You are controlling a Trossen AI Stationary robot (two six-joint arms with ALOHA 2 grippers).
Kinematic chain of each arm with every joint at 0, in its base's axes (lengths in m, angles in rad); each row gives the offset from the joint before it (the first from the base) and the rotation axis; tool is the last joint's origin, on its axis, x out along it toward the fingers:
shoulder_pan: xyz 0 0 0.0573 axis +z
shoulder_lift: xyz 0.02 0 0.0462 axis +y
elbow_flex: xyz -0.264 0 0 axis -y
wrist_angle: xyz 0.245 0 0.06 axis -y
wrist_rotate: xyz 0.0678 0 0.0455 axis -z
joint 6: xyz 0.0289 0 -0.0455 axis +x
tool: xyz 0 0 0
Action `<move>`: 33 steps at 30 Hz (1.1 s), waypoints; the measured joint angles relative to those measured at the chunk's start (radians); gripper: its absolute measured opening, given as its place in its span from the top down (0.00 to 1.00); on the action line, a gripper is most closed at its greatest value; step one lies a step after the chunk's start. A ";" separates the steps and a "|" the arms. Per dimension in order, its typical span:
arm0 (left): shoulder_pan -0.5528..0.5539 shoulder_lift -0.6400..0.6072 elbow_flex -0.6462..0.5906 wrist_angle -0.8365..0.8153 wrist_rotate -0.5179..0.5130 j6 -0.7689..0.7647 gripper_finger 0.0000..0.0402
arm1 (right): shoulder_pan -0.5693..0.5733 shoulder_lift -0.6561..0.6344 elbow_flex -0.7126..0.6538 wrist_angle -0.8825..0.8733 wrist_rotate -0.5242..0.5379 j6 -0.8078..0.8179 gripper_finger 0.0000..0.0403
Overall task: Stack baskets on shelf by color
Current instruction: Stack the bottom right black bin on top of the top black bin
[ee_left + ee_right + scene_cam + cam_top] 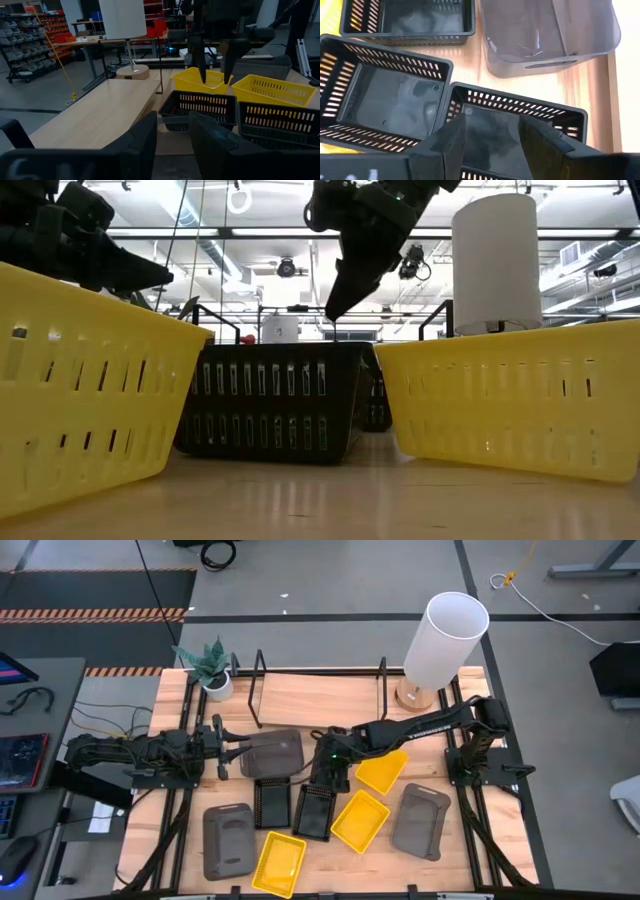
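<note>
The shelf [320,700] is a light board with wire loops at the table's far side. One dark grey basket [275,752] sits at its front edge, and two more [228,840] [420,820] lie nearer. Three yellow baskets [382,770] [360,820] [280,862] and two black slotted ones [270,802] [314,812] rest on the table. My right gripper [490,125] [322,778] hovers open above a third black basket [520,125]. My left gripper [240,750] [172,132] is open at the first grey basket's left end. My left gripper reaches level from the table's left to the left end [252,752] of the grey basket by the shelf. I cannot tell whether its fingers touch that end.
A white lamp [440,640] stands at the shelf's right end, and a small potted plant [213,665] sits at the far left corner. Baskets crowd the table's middle and near side. Bare wood shows on the shelf board and at the near left corner.
</note>
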 joint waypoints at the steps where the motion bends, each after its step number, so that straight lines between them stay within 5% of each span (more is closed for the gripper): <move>1: 0.000 0.000 0.000 0.000 0.000 0.000 0.70 | -0.002 -0.003 0.000 -0.006 0.000 0.008 0.54; 11: 0.000 0.000 0.000 0.000 0.000 0.000 0.70 | 0.004 -0.100 0.000 -0.076 -0.003 0.161 0.54; 23: 0.000 0.000 0.000 0.000 0.000 0.000 0.70 | 0.079 -0.200 -0.010 -0.382 -0.018 0.342 0.54; 33: 0.000 0.000 0.000 0.000 0.000 0.000 0.70 | 0.249 -0.148 -0.074 -0.117 -0.023 0.336 0.55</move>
